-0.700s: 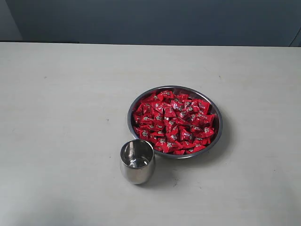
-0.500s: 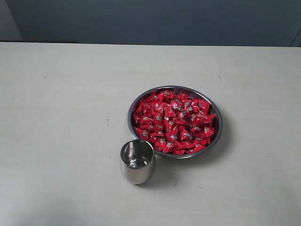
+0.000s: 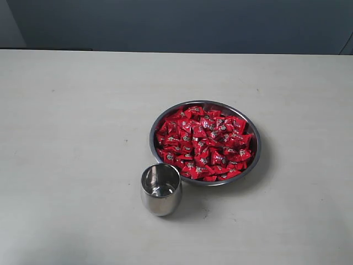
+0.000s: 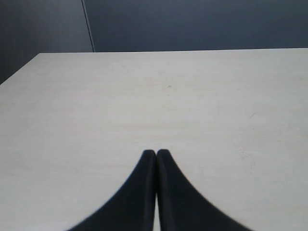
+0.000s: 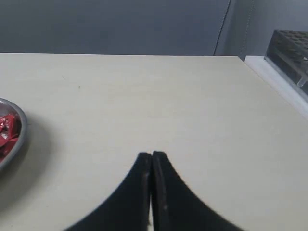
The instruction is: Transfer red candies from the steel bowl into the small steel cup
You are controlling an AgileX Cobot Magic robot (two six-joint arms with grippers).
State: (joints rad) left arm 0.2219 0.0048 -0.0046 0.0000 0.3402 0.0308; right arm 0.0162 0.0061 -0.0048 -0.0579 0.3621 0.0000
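Your small steel cup (image 3: pixel 160 189) is standing upright, mouth up, lower-left of the steel bowl (image 3: pixel 258 144). Your left tool (image 4: pixel 156 153) and right tool (image 5: pixel 152 155) are hovering clenched.

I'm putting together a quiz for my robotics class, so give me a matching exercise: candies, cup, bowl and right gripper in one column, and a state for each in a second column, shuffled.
Column 1
1. candies
2. cup
3. bowl
4. right gripper

Column 2
A. shut, holding nothing
B. upright, no candy seen inside
C. wide, shallow, filled
D. red, heaped together

Pairs: 1-D, 2-B, 3-C, 4-A
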